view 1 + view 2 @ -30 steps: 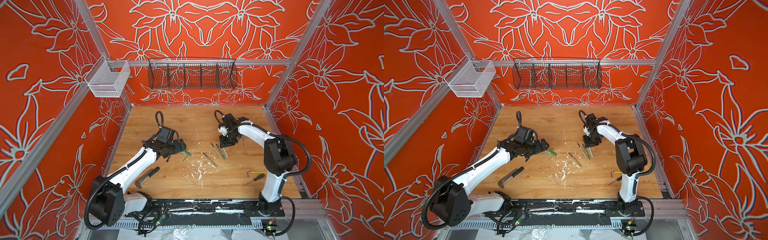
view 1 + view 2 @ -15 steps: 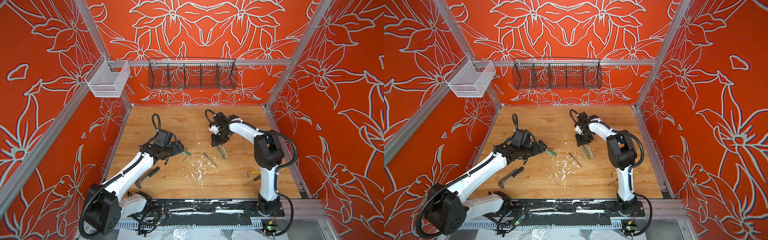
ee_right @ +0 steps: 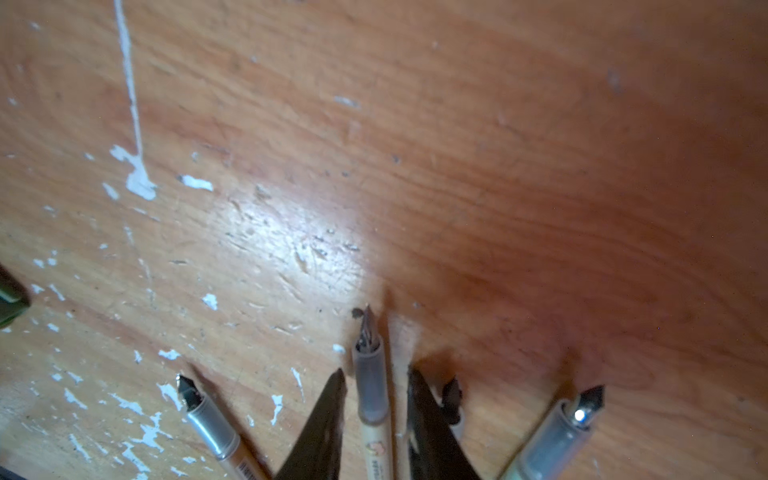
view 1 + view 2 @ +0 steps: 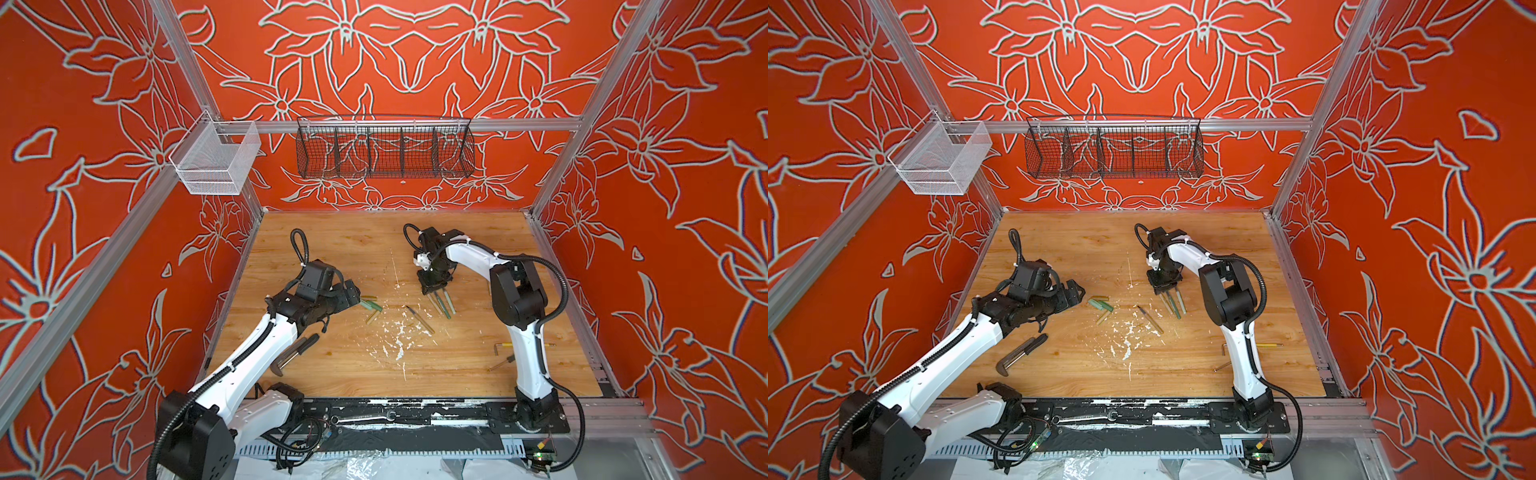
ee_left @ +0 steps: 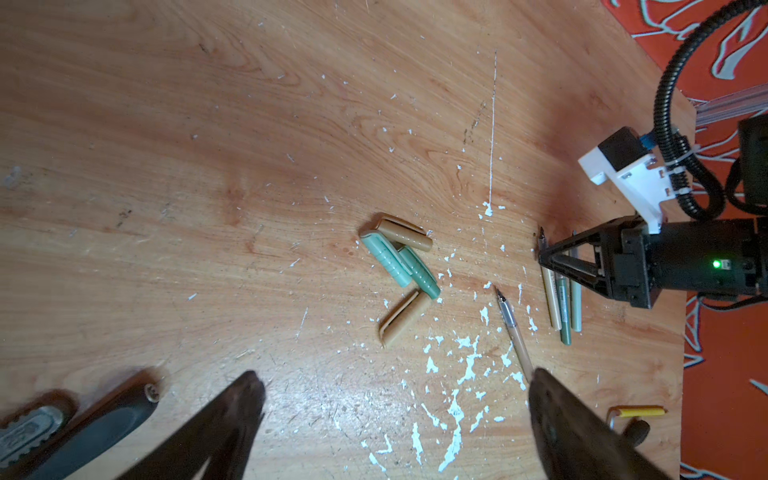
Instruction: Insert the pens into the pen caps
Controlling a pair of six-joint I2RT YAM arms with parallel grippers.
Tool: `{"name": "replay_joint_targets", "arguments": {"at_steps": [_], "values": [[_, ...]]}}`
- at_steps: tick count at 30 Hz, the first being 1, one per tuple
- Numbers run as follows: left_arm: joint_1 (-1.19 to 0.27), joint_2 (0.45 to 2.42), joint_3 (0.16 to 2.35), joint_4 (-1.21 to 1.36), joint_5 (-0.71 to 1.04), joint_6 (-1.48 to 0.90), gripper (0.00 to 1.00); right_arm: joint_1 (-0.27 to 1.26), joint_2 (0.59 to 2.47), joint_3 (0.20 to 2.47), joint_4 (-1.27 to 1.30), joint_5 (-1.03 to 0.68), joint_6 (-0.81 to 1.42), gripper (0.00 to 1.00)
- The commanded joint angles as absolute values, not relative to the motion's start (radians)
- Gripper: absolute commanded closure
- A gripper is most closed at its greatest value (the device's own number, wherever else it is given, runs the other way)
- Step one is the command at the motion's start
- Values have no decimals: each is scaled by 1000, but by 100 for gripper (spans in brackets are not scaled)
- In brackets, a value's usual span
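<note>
Right of the pen caps (image 5: 401, 266), your right gripper (image 3: 376, 372) points down, fingers (image 3: 328, 415) straddling a tan pen (image 3: 372, 403) without touching; left of them, your left gripper (image 5: 395, 380) hovers low, fingers spread wide.

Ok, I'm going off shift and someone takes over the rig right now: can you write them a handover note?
Left gripper: open, empty, hovers short of the caps.
Right gripper: open, jaws astride the leftmost pen of three lying side by side, a gap each side; not gripped.
Fourth pen lies alone between the two groups.
Done: nothing capped.
Left: grip a pen, pick a cap, join them; repeat for all.
</note>
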State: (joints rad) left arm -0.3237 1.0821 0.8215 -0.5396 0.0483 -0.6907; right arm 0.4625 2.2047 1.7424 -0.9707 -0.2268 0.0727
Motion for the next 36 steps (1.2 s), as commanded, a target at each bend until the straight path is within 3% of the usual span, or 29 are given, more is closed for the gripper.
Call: {"name": "replay_joint_targets", "arguments": {"at_steps": [1, 11, 22, 29, 33, 36], "values": [[-306, 1070, 816, -556, 49, -672, 3, 484, 2244, 1771, -1025, -193, 71, 76], [-295, 1101, 816, -467, 173, -628, 3, 508, 2252, 1855, -1035, -303, 132, 87], [-297, 1140, 806, -237, 487, -592, 4, 509, 2073, 1826, -725, -765, 265, 89], [-298, 1136, 789, -67, 549, -601, 24, 514, 1976, 1730, -397, -961, 480, 90], [-298, 1132, 769, 42, 567, -616, 41, 524, 1935, 1676, -227, -1004, 573, 90], [-297, 1141, 769, 87, 586, -626, 48, 532, 1917, 1645, -156, -1019, 600, 91]]}}
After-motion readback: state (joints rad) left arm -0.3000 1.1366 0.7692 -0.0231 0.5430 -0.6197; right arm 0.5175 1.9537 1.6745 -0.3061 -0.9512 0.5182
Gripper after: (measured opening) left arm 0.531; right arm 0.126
